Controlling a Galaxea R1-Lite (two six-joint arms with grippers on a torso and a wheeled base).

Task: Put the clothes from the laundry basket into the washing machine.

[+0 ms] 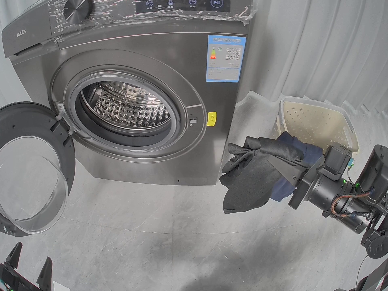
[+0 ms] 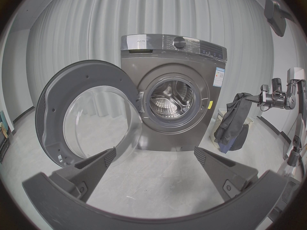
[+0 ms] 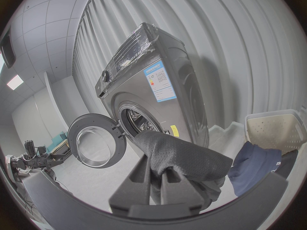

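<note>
Grey-rimmed glass door (image 1: 32, 170) hangs open at nine o'clock in the head view. The left gripper (image 1: 32, 256) sits at seven, fingers spread on nothing. The drum (image 1: 125, 106) of the washing machine (image 1: 133, 61) gapes at eleven. At four, the right gripper (image 1: 294, 169) pinches a dark grey garment (image 1: 248, 178). A navy garment (image 1: 309, 152) hangs just behind it, in front of the laundry basket (image 1: 319, 120) at three.

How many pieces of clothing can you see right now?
2. A dark grey garment hangs from the right end effector, beside the laundry basket. A navy garment is right behind it, toward the basket. Others may be hidden behind them.
</note>
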